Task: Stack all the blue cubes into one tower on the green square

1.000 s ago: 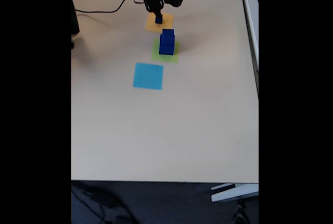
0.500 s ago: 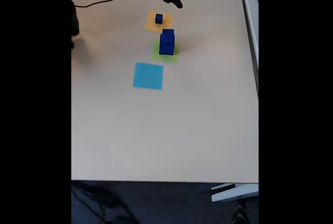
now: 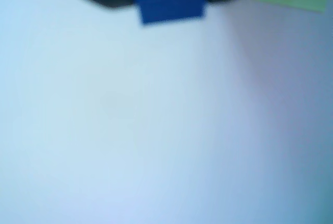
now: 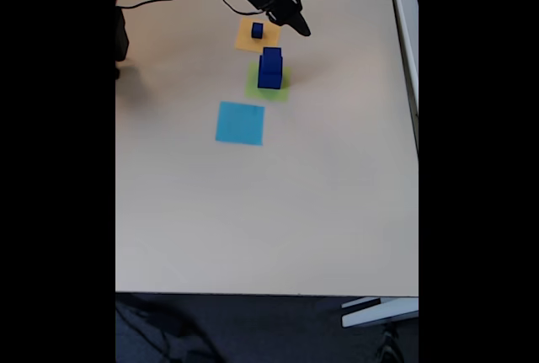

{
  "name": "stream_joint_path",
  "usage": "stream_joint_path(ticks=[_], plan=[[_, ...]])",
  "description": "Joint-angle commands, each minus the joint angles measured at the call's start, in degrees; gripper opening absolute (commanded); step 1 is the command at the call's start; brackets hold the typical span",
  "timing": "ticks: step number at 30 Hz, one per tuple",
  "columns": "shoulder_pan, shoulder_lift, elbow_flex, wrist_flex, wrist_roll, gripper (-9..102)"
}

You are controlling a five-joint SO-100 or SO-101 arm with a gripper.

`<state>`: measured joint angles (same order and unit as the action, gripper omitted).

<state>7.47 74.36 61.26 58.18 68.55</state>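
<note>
Tower of blue cubes (image 4: 269,70) stands upright on green square (image 4: 268,82); gripper (image 4: 296,26) closed on a blue cube.

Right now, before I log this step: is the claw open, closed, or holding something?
Claw: holding something; its jaws are closed on a blue cube.

In the fixed view, the stack of cubes (image 4: 269,70) stands on the middle patch (image 4: 255,87); a lone cube (image 4: 257,30) sits on the patch behind (image 4: 244,39), and my gripper (image 4: 298,25) hangs right of it.
</note>
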Motion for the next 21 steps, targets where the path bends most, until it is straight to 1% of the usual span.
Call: stream_joint_path(ticks=[1,5,7,16,21], plan=[[1.93,4.48,0.88,0.18,1.32,1],[4.66,5.62,6.06,-1.05,3.6,0],[6.24,5.89,7.91,-2.72,2.99,0],[10.99,4.39,8.26,-2.11,1.05,0],[11.69,5.27,13.89,-1.76,1.14,0]])
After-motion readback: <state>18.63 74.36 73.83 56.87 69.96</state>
